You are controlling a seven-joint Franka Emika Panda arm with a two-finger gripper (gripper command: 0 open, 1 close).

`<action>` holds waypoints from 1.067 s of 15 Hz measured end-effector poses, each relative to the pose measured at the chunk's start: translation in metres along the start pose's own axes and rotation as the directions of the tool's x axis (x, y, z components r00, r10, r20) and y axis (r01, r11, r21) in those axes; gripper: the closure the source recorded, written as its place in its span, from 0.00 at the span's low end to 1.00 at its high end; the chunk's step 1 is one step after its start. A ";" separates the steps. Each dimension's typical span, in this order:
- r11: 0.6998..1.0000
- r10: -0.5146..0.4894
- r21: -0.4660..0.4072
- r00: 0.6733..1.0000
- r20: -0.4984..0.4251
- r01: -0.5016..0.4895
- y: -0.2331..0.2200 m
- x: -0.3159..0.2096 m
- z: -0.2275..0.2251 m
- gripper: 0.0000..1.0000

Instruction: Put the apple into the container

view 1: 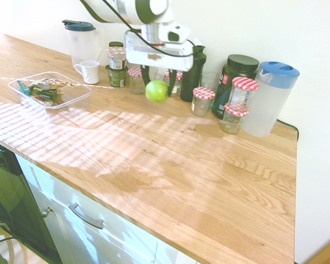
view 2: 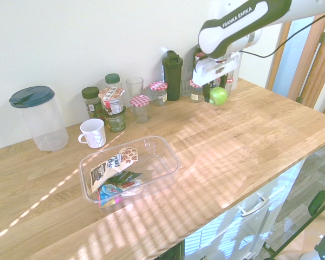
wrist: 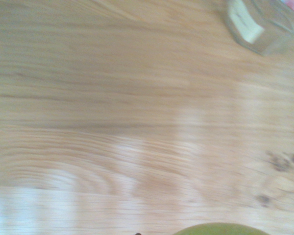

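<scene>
The bright green apple (view 1: 157, 91) hangs just above the wooden counter, in front of the row of jars, with my gripper (view 1: 157, 83) shut on it from above. From the other side the apple (view 2: 218, 96) shows under the white hand near the back right of the counter. A green sliver of the apple (wrist: 220, 229) shows at the wrist view's lower edge over blurred wood. The container (view 1: 71, 98), a clear shallow tray holding packets, stands far off at the counter's other end; in the second exterior view the container (view 2: 162, 145) is near the front middle.
Behind the apple stand several red-checked jars (view 1: 203, 100), a dark shaker bottle (view 1: 193, 74), a black tub (view 1: 235, 82) and a blue-lidded jug (view 1: 269, 99). A white mug (view 1: 89, 71), spice jars (view 1: 116, 66) and another lidded jug (view 1: 82, 41) stand near the container.
</scene>
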State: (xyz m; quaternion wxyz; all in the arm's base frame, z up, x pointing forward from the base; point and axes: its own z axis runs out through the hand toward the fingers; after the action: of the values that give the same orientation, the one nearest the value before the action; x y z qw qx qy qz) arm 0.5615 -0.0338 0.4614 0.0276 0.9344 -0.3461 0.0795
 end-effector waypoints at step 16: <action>0.975 -0.218 -0.017 0.974 0.062 0.220 -0.162 -0.220 0.044 1.00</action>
State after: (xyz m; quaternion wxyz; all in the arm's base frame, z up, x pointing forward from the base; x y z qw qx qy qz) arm 0.5081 0.2261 0.3821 0.0368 0.9684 -0.2426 0.0438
